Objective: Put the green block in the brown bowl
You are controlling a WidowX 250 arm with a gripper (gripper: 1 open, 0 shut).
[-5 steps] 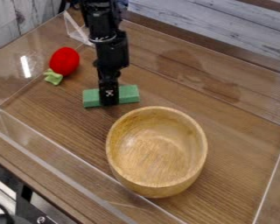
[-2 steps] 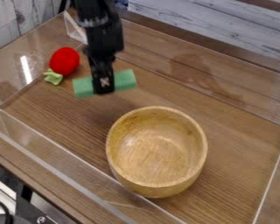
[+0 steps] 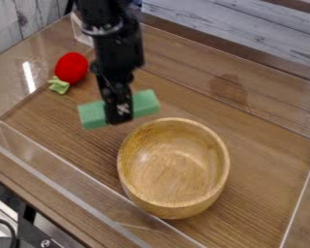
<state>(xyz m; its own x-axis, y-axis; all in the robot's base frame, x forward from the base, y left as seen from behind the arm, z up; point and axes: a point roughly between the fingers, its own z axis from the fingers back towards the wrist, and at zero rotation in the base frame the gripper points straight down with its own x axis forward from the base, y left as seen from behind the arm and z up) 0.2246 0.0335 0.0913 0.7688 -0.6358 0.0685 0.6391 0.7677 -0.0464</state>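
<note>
The green block (image 3: pixel 96 114) hangs in the air, tilted, just left of the far-left rim of the brown bowl (image 3: pixel 174 166). My gripper (image 3: pixel 117 108) points straight down and is shut on the green block at its middle, black fingers clamped across it. The block's centre is hidden behind the fingers; its two ends stick out on either side. The wooden bowl stands upright at the front centre of the table with nothing in it.
A red ball (image 3: pixel 71 66) with a small light-green piece (image 3: pixel 58 86) beside it lies at the left. A clear acrylic wall (image 3: pixel 67 165) borders the wooden table along the front and left. Planks form the back wall.
The gripper has lifted the green block off the table and carried it toward the bowl's far-left rim. The ball and bowl have not moved.
</note>
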